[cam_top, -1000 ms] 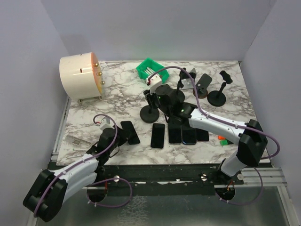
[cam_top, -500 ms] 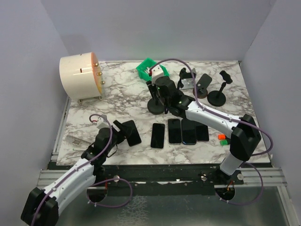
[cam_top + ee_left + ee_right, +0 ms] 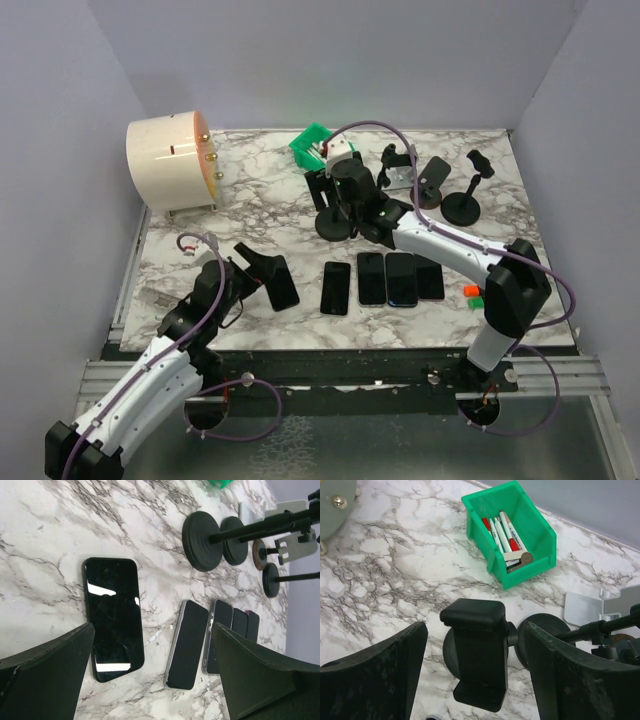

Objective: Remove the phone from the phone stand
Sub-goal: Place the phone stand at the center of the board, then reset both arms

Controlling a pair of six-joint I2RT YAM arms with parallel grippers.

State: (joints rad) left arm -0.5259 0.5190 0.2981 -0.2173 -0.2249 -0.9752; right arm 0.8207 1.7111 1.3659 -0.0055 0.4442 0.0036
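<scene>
The right hand (image 3: 475, 626) hung with its fingers spread wide, the phone stand (image 3: 479, 655) directly between them, its clamp empty. The left hand (image 3: 152, 630) was spread wide too; a phone (image 3: 112, 617) lay flat on the table (image 3: 45, 555) just ahead of one finger.

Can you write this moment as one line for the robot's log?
left end effector: open, near black glossy phone lying flat | right end effector: open, over empty black clamp phone stand
</scene>
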